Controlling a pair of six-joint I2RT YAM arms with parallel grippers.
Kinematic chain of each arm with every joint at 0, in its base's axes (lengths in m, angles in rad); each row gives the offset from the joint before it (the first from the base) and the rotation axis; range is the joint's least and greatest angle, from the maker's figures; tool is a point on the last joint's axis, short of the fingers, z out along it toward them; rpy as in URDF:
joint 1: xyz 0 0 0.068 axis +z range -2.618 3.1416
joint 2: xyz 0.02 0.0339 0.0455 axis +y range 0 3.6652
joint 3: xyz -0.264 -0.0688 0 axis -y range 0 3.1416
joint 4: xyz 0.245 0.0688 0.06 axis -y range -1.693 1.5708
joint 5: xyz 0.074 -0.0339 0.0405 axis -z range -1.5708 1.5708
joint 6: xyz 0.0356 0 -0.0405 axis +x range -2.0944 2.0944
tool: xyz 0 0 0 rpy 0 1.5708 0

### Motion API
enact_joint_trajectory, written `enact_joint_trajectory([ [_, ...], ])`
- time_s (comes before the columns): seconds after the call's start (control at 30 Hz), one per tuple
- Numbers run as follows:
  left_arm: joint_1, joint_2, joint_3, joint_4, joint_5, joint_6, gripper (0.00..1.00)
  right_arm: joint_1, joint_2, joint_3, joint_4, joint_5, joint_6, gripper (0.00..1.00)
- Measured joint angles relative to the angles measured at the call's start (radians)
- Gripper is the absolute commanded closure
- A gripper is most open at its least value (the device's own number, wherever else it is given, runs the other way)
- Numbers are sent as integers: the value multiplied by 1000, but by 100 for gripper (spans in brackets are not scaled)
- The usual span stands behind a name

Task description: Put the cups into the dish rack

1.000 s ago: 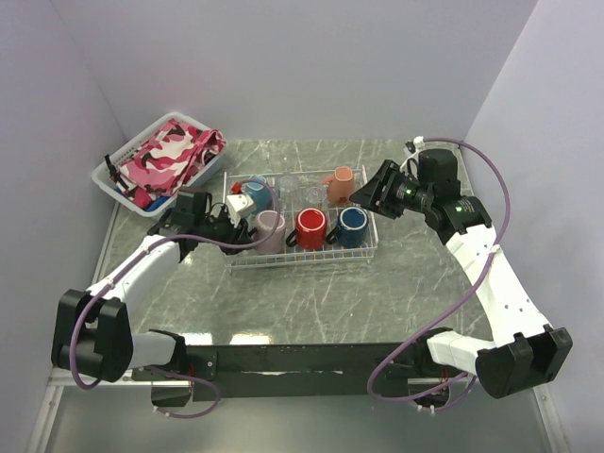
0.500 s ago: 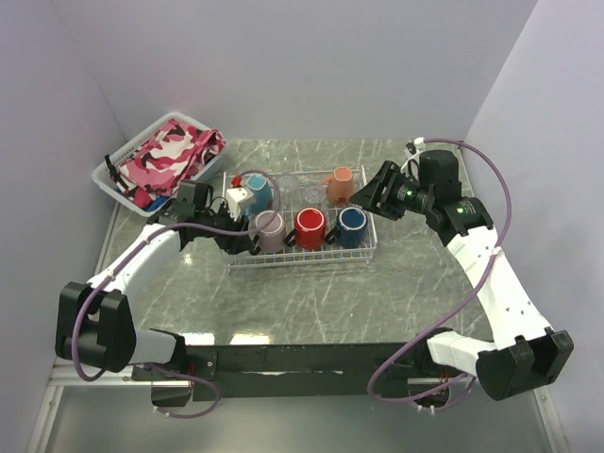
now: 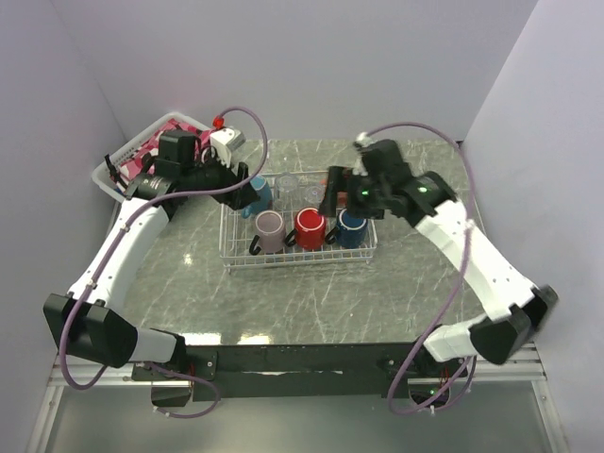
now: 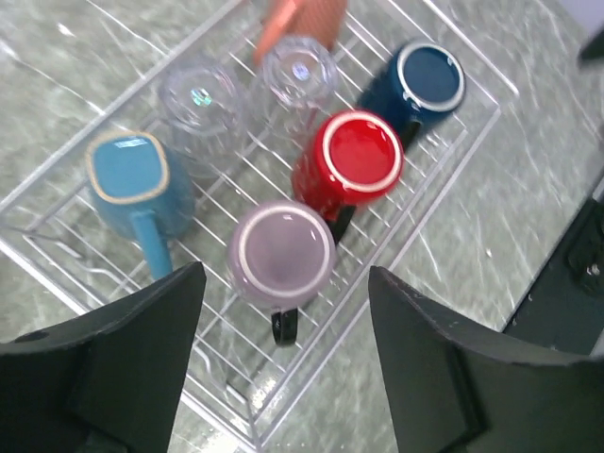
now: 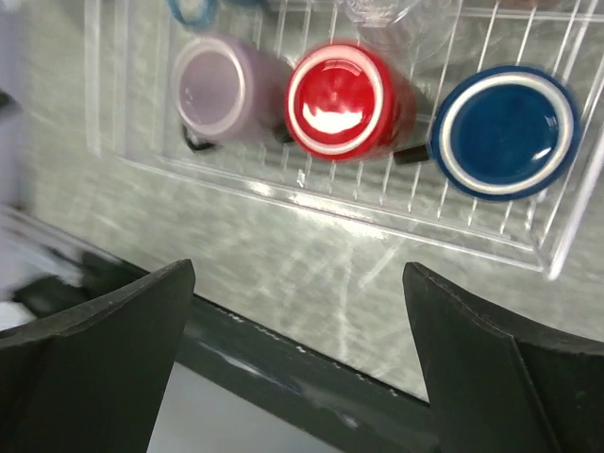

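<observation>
**Loaded rack, three views.** Overhead, we see the rack [image 3: 302, 255] mid-table, with the basket [image 3: 106, 172] at far left. There the right gripper [image 5: 300, 276] hides the salmon mug [image 4: 300, 17]. The left wrist view shows that mug's edge, both glasses [image 4: 201, 99] and the blue mug [image 4: 132, 179] together. The right wrist view shows whole only the front row: mauve mug [image 5: 215, 90], red mug [image 5: 342, 99] and navy mug [image 5: 505, 127], bases up and pale-ringed. The left gripper [image 4: 283, 283] and the right both have jaws apart, holding nothing.
</observation>
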Motion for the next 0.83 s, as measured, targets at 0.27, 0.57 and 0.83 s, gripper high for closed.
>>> enact_joint_trajectory([
  [0.27,-65,17,39,-4,-148,-106,8,160,158,116,-147,221,-27,0],
  [0.57,-74,21,47,0,-180,-163,2,160,112,116,-151,270,-30,0],
  [0.83,-84,17,43,12,-198,-174,3,160,112,121,-154,270,-40,0],
])
